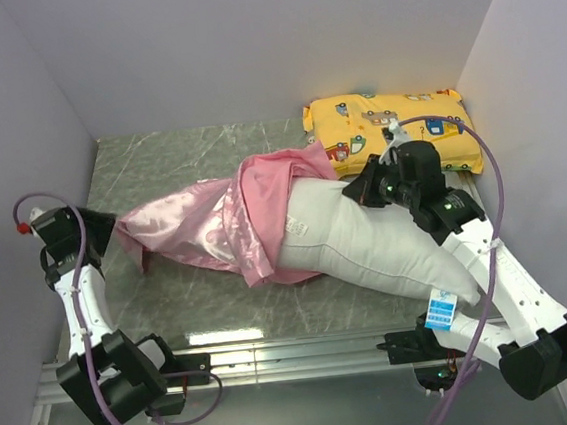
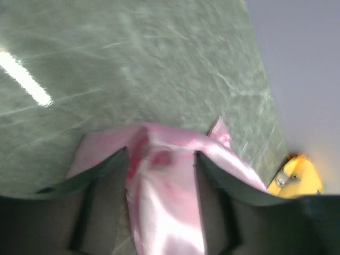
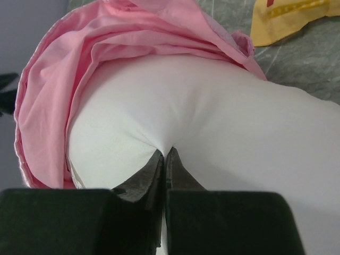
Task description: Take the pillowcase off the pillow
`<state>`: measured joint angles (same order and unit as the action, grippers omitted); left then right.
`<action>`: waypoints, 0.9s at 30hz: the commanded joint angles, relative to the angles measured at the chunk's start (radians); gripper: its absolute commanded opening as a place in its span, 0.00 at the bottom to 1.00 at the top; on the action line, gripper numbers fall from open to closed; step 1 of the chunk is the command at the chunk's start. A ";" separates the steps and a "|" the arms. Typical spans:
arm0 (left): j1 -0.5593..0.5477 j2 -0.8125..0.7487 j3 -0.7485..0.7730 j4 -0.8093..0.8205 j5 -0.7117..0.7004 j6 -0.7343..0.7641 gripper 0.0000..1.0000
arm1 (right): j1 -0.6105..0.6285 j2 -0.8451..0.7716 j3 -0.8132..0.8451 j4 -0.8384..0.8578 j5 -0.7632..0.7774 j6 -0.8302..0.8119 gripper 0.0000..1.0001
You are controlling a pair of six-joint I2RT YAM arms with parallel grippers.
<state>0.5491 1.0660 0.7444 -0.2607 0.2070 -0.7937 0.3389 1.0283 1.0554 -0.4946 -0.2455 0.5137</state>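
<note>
The pink satin pillowcase [image 1: 199, 226] lies bunched across the middle of the table and still covers the left end of the white pillow [image 1: 367, 240]. The pillow's right part is bare, with a blue tag [image 1: 441, 310] at its near corner. My left gripper [image 1: 113, 232] is at the pillowcase's far left end. In the left wrist view it [image 2: 161, 159] stands open, and the pillowcase [image 2: 164, 202] runs loosely between the fingers. My right gripper [image 1: 372, 189] presses on the pillow's top. In the right wrist view it [image 3: 166, 150] is shut, pinching the pillow [image 3: 212, 117] just beside the pillowcase's gathered edge [image 3: 69, 79].
A smaller yellow cartoon-print pillow [image 1: 396, 131] lies at the back right against the wall, right behind my right arm. Grey walls close in the marbled table [image 1: 178, 157] on the left, back and right. A metal rail [image 1: 278, 359] runs along the near edge.
</note>
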 commanded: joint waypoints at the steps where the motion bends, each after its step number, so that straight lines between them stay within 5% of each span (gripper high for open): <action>1: -0.128 -0.072 0.149 0.016 -0.004 0.131 0.70 | 0.092 0.010 0.046 0.080 0.110 -0.047 0.00; 4: -0.233 -0.097 0.234 -0.038 -0.018 0.200 0.77 | 0.142 0.030 0.023 0.102 0.133 -0.046 0.00; 12: -0.748 -0.049 0.303 -0.060 -0.067 0.263 0.83 | 0.242 0.087 -0.023 0.143 0.204 -0.034 0.00; 13: -0.852 -0.043 0.296 -0.046 -0.093 0.260 0.97 | 0.252 0.091 -0.026 0.146 0.206 -0.032 0.00; 22: -1.300 0.164 0.427 -0.076 -0.647 0.295 0.99 | 0.338 0.136 -0.064 0.156 0.298 -0.015 0.00; 27: -1.348 0.343 0.521 -0.179 -0.882 0.271 0.99 | 0.342 0.127 -0.081 0.148 0.324 -0.011 0.00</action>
<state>-0.7918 1.3361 1.1873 -0.3733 -0.4248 -0.5171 0.6762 1.1564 0.9920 -0.3756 0.0174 0.4953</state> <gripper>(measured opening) 0.992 0.022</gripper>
